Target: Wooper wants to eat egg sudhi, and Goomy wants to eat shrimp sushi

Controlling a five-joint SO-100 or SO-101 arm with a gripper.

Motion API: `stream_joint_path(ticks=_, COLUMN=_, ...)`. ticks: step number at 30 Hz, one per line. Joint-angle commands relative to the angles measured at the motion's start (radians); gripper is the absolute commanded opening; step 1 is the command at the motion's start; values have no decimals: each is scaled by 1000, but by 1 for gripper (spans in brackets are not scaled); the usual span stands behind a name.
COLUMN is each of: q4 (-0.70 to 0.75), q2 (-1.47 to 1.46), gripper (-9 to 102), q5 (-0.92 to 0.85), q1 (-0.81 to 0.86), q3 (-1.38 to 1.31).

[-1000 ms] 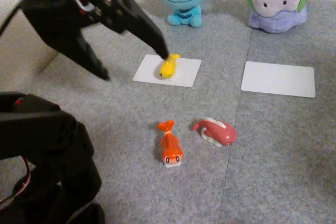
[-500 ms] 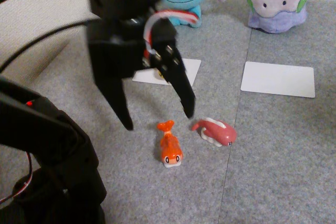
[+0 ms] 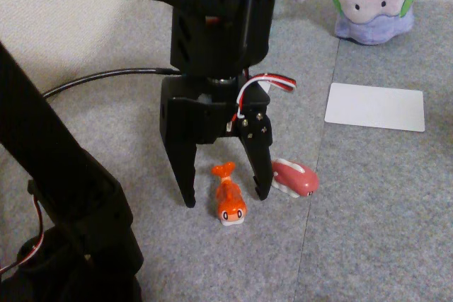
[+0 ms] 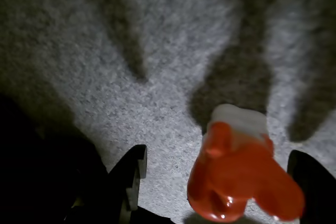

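Shrimp sushi (image 3: 229, 199) between end effector (image 3: 226, 198) fingers.

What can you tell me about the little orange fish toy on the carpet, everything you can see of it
The shrimp sushi is a small glossy orange fish-shaped toy, plastic by its look, with a forked tail, white underside and black dot eyes. It lies flat on the grey carpet, tail pointing away from the fixed camera, face toward it. The open tool straddles it, one finger on each side, neither visibly touching. A pink-red toy lies just right of it, apart.
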Motion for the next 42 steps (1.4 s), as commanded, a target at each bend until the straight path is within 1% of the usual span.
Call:
stream_joint_path(ticks=1, q4=-2, q2=-3, gripper=31, q5=-23, q1=20, q3=2)
stream_joint_path(ticks=7, q4=-54, q2=-6, gripper=31, q5=-120, q1=123, q3=2)
stream_joint_path(ticks=10, q4=-72, q2=-11, gripper=31, q5=-153, q1=147, q3=2)
stream_joint_path(ticks=22, q4=-74, q2=-14, gripper=31, q5=-143, q1=64, q3=34)
stream_joint_path(ticks=26, q4=-138, q2=3, gripper=31, q5=-137, q1=43, q3=109)
stream_joint_path(ticks=32, q4=-166, q2=81, gripper=31, q5=-135, q1=43, q3=149)
stream_joint_path(ticks=37, q4=-206, q2=109, gripper=25, q5=-135, q1=40, q3=192)
stream_joint_path(ticks=42, q4=-206, q2=109, gripper=24, q5=-135, q1=40, q3=192)
